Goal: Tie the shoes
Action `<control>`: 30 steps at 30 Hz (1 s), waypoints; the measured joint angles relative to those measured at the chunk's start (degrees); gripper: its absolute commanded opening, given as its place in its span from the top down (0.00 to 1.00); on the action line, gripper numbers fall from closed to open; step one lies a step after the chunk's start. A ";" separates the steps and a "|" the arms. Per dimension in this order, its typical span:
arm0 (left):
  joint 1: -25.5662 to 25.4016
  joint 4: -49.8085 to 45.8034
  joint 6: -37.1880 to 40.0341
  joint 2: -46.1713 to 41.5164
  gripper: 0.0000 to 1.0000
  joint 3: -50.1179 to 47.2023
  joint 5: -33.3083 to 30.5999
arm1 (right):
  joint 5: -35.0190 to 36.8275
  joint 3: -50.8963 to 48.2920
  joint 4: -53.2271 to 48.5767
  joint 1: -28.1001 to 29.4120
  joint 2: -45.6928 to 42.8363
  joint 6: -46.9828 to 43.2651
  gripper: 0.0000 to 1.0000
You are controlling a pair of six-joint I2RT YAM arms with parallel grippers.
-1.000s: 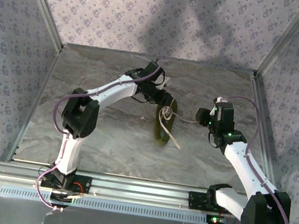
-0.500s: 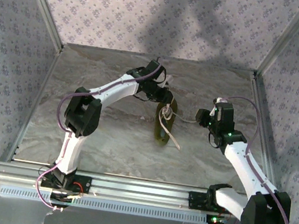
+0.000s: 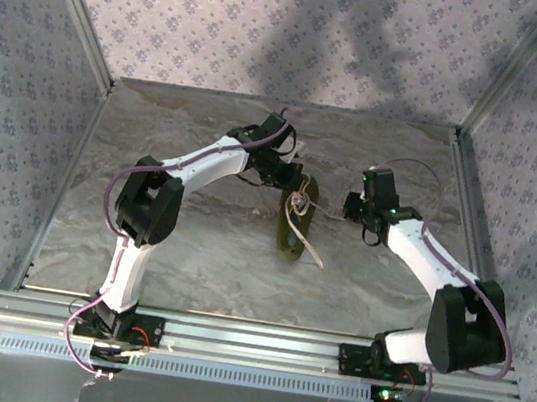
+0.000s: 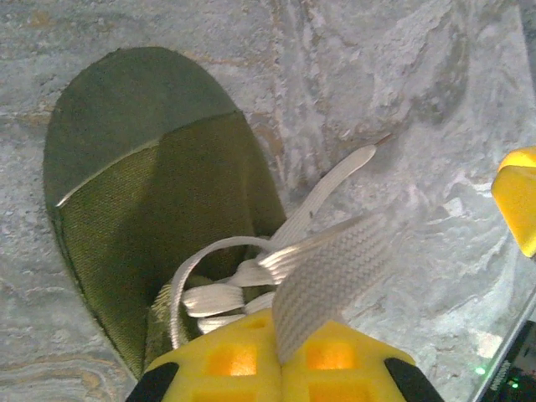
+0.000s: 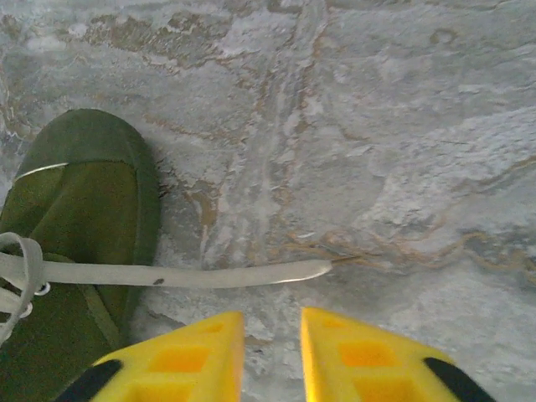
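Note:
The olive-green shoe (image 3: 295, 223) lies on the marble table, toe toward the back, its white laces loose. My left gripper (image 3: 295, 179) is at the shoe's far end. In the left wrist view this gripper (image 4: 280, 356) is shut on one flat white lace (image 4: 327, 268) that rises from the shoe (image 4: 159, 218). My right gripper (image 3: 350, 211) hovers just right of the shoe. In the right wrist view it (image 5: 272, 335) is open by a narrow gap with nothing in it, just short of the other lace end (image 5: 209, 275) lying flat on the table beside the shoe (image 5: 75, 218).
Aluminium frame posts (image 3: 83, 22) and patterned cloth walls (image 3: 275, 20) close in the table on three sides. A metal rail (image 3: 247, 344) runs along the near edge by the arm bases. A third lace strand (image 3: 310, 250) trails toward the front right of the shoe.
My left gripper has closed onto the lace. My right arm has swung left and forward, closer to the shoe, and its jaws have narrowed.

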 measured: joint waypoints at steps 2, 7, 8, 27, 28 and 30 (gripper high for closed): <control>0.15 -0.11 0.39 -0.20 1.00 -0.44 -0.42 | -0.59 0.81 0.15 1.84 2.01 0.02 0.88; 0.63 -0.07 0.74 -1.88 1.00 -2.34 -1.51 | -3.02 1.09 1.31 6.91 7.19 0.48 0.95; 0.68 -0.07 0.83 -2.25 1.00 -2.64 -1.53 | -3.21 1.09 1.55 7.63 8.37 0.72 0.96; 1.38 1.29 2.45 -5.42 1.00 -7.78 -1.73 | -6.78 -1.46 6.21 7.39 6.82 2.21 0.65; 1.38 1.49 2.45 -5.57 1.00 -7.96 -1.73 | -4.15 -0.98 4.96 6.16 6.10 2.64 0.64; 1.38 1.66 2.47 -5.60 1.00 -8.17 -1.75 | 0.09 0.55 2.40 4.31 6.23 3.21 0.62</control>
